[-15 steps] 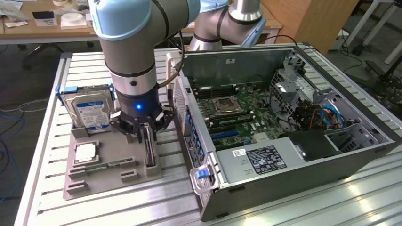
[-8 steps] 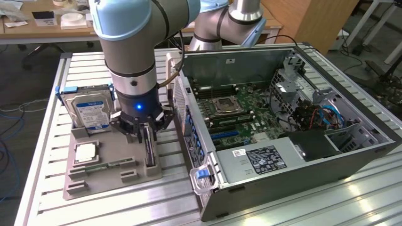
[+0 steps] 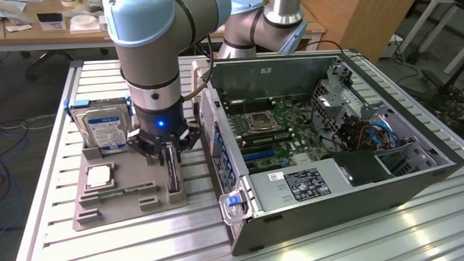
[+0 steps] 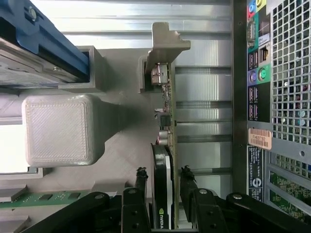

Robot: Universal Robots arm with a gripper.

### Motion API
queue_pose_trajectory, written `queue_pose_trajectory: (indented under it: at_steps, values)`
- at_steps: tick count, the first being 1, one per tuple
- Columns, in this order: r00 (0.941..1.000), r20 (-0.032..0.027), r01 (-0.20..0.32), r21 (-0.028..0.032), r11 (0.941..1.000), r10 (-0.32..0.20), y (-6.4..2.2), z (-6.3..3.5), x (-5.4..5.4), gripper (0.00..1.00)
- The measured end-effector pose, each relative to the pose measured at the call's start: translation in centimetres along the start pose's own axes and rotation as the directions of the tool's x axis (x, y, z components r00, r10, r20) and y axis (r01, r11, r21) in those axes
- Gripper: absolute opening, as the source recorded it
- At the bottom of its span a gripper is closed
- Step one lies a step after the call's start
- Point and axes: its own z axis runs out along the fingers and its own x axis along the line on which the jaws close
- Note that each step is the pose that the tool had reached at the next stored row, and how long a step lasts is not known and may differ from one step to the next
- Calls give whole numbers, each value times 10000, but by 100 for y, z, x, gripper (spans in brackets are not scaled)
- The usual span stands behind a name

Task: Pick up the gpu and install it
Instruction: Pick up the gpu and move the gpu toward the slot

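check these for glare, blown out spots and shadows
Exterior view: overhead light glares off the table slats near the computer case, and a blue light glows on the arm's wrist. Wrist view: a patch beside the grey block is blown out white, and the block throws a soft shadow towards the gpu.

Behind my ribbed metal table (image 3: 108, 239) stand a wooden desk (image 3: 73, 37) and a wooden cabinet (image 3: 362, 22); blue cables (image 3: 7, 179) lie on the dark floor (image 3: 25, 155) at the exterior view's left.
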Motion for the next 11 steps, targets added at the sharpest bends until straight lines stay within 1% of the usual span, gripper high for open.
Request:
queue_pose_trajectory:
  at_steps: [5, 11]
  values:
    - [10000, -1, 6, 1, 10000, -6, -24, -1, 0, 42]
    - [10000, 0, 7, -1, 10000, -7, -27, -1, -1, 42]
